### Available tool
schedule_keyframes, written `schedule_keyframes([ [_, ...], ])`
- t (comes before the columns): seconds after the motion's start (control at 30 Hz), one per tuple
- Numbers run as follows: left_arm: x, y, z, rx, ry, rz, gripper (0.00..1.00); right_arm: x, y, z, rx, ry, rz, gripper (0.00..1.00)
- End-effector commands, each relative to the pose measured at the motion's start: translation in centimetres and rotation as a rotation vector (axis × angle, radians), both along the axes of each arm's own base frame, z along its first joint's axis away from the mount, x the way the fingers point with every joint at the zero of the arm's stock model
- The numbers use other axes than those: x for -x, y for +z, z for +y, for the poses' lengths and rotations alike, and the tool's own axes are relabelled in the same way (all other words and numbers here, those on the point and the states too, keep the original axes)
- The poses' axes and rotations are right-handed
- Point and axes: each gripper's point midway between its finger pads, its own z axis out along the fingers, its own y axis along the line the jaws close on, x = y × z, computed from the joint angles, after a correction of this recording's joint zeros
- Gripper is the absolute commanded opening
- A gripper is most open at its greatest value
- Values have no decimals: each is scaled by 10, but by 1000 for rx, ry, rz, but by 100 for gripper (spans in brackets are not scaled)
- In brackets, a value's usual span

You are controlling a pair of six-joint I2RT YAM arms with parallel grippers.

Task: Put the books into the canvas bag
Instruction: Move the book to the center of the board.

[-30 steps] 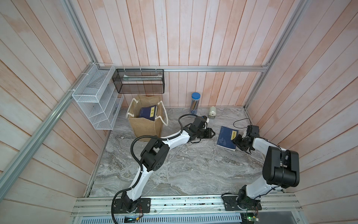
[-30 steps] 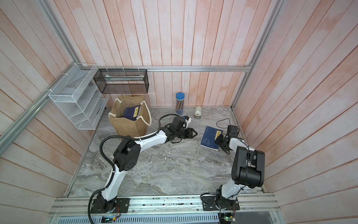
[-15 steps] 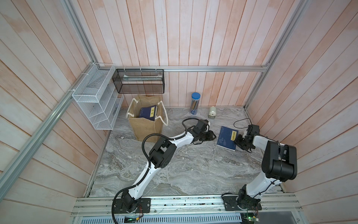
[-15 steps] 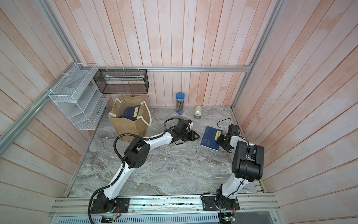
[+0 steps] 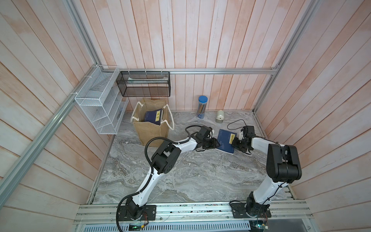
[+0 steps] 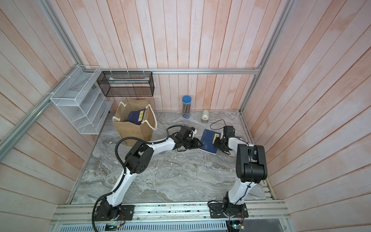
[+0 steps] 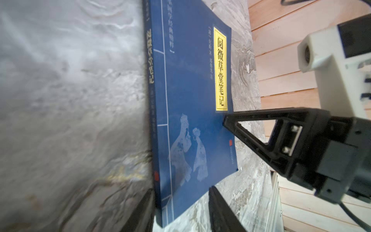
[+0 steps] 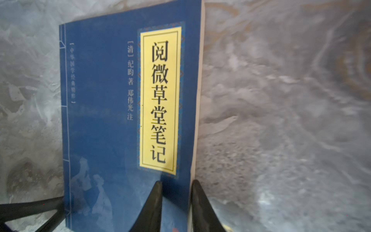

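Canvas bag (image 5: 152,132) stands upright on the surface (image 5: 190,176), top open, with the bagged book (image 5: 153,117) (navy, yellow label) leaning inside. The loose book (image 5: 225,140), same navy cover, lies flat and cover up, well apart from the bag on its right-arm side. Left claw (image 5: 216,144) is low at that book's bag-side corner, fingers apart with the corner between them, one finger (image 7: 140,213) at the spine. Right claw (image 8: 177,181) is on the edge away from the bag, narrow gap straddling the page edge by the label, one tip over the cover; can't tell if it's pinching. Black mesh basket (image 5: 144,84) hangs above the bag. Pencil tub (image 5: 201,107) is near the bag, right-arm side.
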Motion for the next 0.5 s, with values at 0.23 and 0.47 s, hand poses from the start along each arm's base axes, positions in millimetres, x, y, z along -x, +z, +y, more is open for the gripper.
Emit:
schedule_keyframes([
  [0.23,74,25,70,50,-2,67,46,67,-20,111,-28,265,174,26],
  [0.47,95,32,114,134,102,142,43,93,-32,160,-88,361,193,23],
])
